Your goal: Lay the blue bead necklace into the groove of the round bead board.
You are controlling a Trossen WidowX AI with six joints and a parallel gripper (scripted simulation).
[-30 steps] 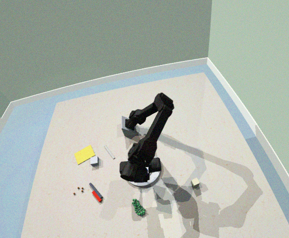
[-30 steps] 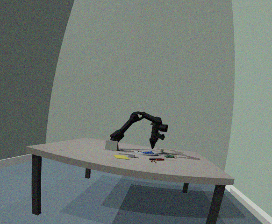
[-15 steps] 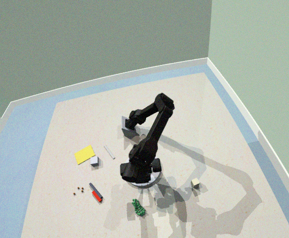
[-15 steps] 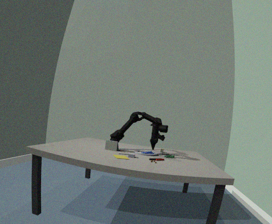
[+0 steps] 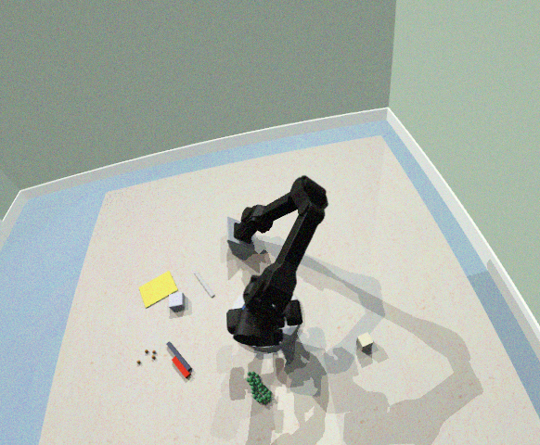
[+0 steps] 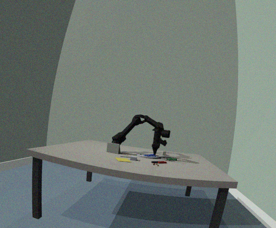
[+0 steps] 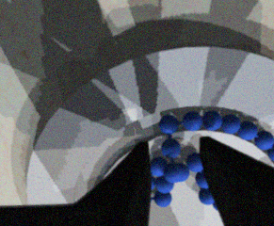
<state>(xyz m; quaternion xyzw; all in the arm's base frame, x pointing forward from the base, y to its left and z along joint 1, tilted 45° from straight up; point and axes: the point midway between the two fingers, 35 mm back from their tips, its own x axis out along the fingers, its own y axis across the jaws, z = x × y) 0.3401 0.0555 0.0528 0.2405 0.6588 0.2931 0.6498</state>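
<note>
The round bead board [image 6: 142, 156] [image 7: 184, 71] is pale, with a ring groove. In the wrist view, part of the blue bead necklace [image 7: 212, 121] [image 6: 149, 155] curves along the groove from top centre to the right. Other beads lie bunched inside the ring, on the board's inner part. The groove left of the row shows no beads. My gripper [image 7: 173, 147] [image 6: 154, 154] points down at the board, its fingers partly open on either side of the bunched beads. The right finger is close against some beads and hides part of the necklace. The arm covers most of the board in the top view.
A green bead heap [image 5: 259, 387] [image 6: 171, 159] lies near the board. A red and dark bar [image 5: 181, 366], small brown beads [image 5: 153, 357], a grey cube [image 5: 176, 302], a yellow sheet [image 5: 158, 288] and a thin pale stick [image 5: 204, 285] lie left. A cream cube [image 5: 365, 341] stands right.
</note>
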